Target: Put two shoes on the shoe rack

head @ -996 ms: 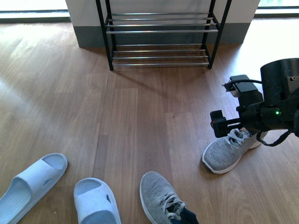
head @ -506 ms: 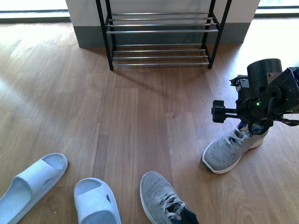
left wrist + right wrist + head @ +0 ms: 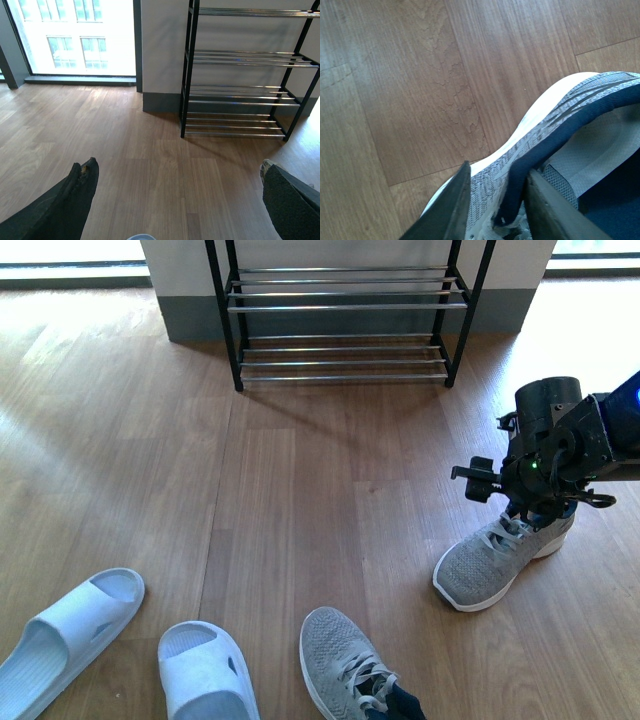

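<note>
A grey sneaker [image 3: 490,562] rests on the wooden floor at the right, toe pointing down-left. My right gripper [image 3: 538,508] is closing on its collar; in the right wrist view the two fingers [image 3: 451,209] straddle the grey side wall and navy collar of that sneaker [image 3: 555,125]. The second grey sneaker [image 3: 345,665] lies at the bottom centre, partly cut off. The shoe rack [image 3: 345,308] stands at the back against the wall, its chrome tiers bare; it also shows in the left wrist view [image 3: 240,95]. My left gripper [image 3: 180,190] is open above bare floor.
Two pale blue slides lie at the bottom left, one [image 3: 65,635] beside the other [image 3: 205,672]. A grey wall base [image 3: 190,318] runs behind the rack. Bright windows [image 3: 80,35] stand to the left of the rack.
My right arm has swung and turned over the sneaker's heel, its gripper moving across and down. The sneaker stays on the floor in the same place.
</note>
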### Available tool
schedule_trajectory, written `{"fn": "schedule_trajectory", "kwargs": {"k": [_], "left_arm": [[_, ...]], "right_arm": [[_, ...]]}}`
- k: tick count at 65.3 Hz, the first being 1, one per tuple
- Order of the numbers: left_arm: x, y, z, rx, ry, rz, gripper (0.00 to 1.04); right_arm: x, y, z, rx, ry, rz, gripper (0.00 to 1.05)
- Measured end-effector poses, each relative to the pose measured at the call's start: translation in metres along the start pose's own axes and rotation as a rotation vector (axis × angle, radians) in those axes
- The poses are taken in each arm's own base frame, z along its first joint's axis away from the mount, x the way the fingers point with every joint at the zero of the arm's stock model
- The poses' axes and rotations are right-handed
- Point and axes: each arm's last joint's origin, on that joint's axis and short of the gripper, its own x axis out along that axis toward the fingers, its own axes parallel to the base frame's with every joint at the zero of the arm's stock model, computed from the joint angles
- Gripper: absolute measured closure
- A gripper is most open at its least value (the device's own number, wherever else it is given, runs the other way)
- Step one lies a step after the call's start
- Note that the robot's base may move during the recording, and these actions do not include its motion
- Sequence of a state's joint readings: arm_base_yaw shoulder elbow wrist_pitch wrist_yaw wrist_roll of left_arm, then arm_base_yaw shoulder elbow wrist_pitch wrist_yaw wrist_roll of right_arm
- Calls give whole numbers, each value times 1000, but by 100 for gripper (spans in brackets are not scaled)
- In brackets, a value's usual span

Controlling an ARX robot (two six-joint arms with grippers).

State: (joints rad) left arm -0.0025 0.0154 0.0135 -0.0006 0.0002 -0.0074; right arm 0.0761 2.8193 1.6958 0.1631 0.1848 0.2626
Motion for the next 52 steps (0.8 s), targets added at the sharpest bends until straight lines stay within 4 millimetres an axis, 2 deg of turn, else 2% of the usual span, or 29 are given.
{"fn": "schedule_trajectory", "kwargs": {"k": [8, 29, 39, 52], "left_arm": [[0, 0, 0, 0, 0, 0, 9], [0, 0, 0, 0, 0, 0, 9], [0, 0, 0, 0, 0, 0, 9], [0, 0, 0, 0, 0, 0, 9]], "right_arm": [[3, -4, -1, -42, -3, -17, 104], [-3, -4, -8, -298, -56, 48, 103], [-26, 5, -15, -568, -135, 165, 103], [-73, 19, -16, -1106, -430, 290, 103]]}}
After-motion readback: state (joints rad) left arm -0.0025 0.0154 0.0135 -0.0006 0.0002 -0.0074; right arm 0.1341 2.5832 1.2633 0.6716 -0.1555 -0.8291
